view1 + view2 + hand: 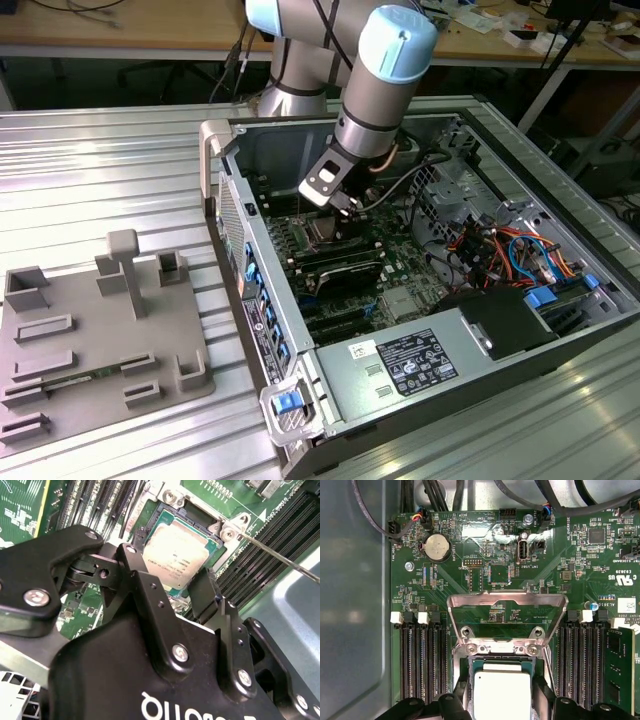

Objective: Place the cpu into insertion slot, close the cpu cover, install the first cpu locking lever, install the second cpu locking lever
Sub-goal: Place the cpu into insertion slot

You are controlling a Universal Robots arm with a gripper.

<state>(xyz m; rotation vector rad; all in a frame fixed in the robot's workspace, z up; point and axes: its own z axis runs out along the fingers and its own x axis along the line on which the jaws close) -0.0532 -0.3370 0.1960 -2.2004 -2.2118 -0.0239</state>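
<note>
In both wrist views the cpu (175,550) (501,692), a small square chip with a silver-grey top, lies level in the insertion slot (210,530) (470,666) on the green motherboard. My gripper (172,586) (501,702) (345,205) is low over it, its black fingers (145,587) part open on either side of the chip. The cpu cover (507,599), a thin silvery frame, stands swung open past the slot's hinge edge. A thin metal locking lever (280,555) sticks out beside the slot.
Long black memory slots (422,665) (577,665) flank the socket on both sides. The open computer case (250,260) holds a grey power supply box (420,365) and coloured cables (500,250). A grey fixture tray (90,340) lies at the exterior view's left.
</note>
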